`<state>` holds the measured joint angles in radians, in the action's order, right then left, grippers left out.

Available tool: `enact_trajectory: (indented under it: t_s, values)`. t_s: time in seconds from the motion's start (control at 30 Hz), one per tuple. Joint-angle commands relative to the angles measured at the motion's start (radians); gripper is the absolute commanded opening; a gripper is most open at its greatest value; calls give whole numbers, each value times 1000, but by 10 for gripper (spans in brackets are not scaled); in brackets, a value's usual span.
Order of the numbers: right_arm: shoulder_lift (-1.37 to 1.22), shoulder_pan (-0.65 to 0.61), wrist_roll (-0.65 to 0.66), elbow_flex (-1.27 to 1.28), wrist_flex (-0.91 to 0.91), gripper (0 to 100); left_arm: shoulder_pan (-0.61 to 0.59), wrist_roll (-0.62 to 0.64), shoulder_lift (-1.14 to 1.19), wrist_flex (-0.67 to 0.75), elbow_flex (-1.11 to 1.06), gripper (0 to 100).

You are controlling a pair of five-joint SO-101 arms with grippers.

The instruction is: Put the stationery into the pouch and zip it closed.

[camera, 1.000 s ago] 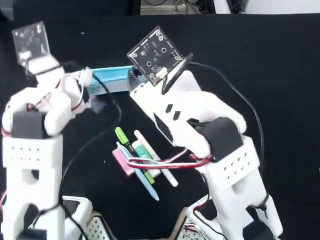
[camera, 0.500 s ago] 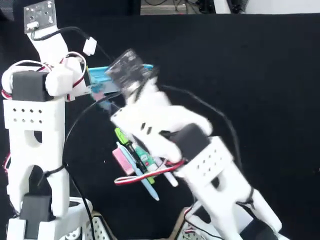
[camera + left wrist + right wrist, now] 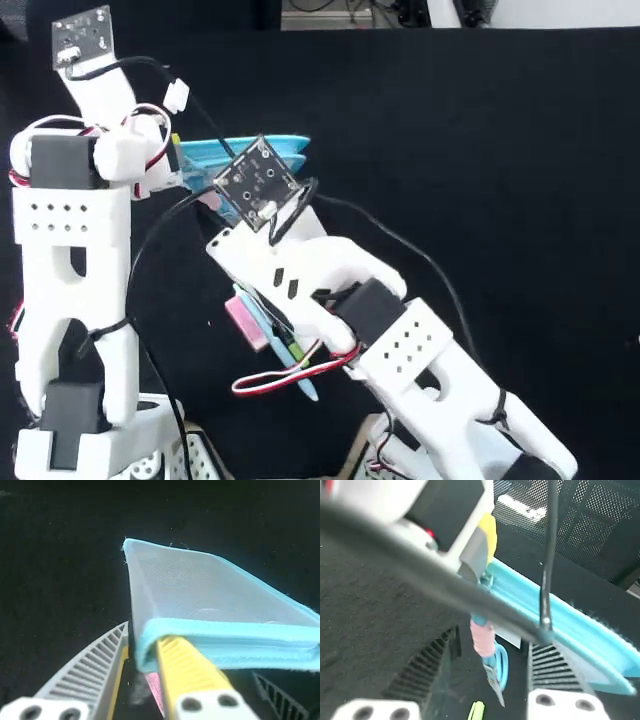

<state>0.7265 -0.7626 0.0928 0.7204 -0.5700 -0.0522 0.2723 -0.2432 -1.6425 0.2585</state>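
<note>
My left gripper (image 3: pixel 142 640) is closing on one end of the light blue mesh pouch (image 3: pixel 210 600), its yellow finger (image 3: pixel 182 672) lying over the pouch's rim. The high view shows the pouch (image 3: pixel 265 150) held at the back left of the black table. My right gripper (image 3: pixel 490 680) is open just below that held end. A pink and blue zip pull (image 3: pixel 484 640) hangs between its dark ribbed fingers (image 3: pixel 422 667). The stationery pile (image 3: pixel 262 325), with a pink eraser, a blue pen and a green marker, lies on the table partly under the right arm.
The black table (image 3: pixel 500 180) stretches out to the right and to the back. The left arm's white column (image 3: pixel 70 270) stands at the left edge. Red and white wires (image 3: pixel 290 372) loop over the pile. A black cable (image 3: pixel 547 555) crosses the right wrist view.
The right arm has swung left and come down toward the held end of the pouch. The left arm lifted and turned early on, then stayed still with the pouch.
</note>
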Motion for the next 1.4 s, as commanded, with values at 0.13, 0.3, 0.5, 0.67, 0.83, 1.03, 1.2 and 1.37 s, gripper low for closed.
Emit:
enact_trajectory:
  t_s: [0.13, 0.3, 0.5, 0.67, 0.83, 1.03, 1.2, 1.37]
  values:
    - [36, -6, 3, 54, 118, 210, -5, 68, 14, 34, -22, 31]
    - [74, -3, 5, 48, 31, 360, 39, 68, 12, 32, -22, 31]
    - [196, 12, -2, 113, -20, 348, 110, 132, -18, 28, -22, 31]
    - [298, -5, -5, 196, 20, 273, 147, 144, -86, 72, -91, 31]
    - [335, 35, -5, 271, 97, 273, 193, 144, -143, 147, -217, 32]
    - [340, 83, -5, 340, 155, 273, 239, 144, -215, 316, -355, 33]
    - [335, 153, -5, 390, 249, 273, 255, 166, -276, 390, -467, 33]
    - [335, 186, -5, 444, 313, 273, 254, 224, -331, 448, -513, 33]
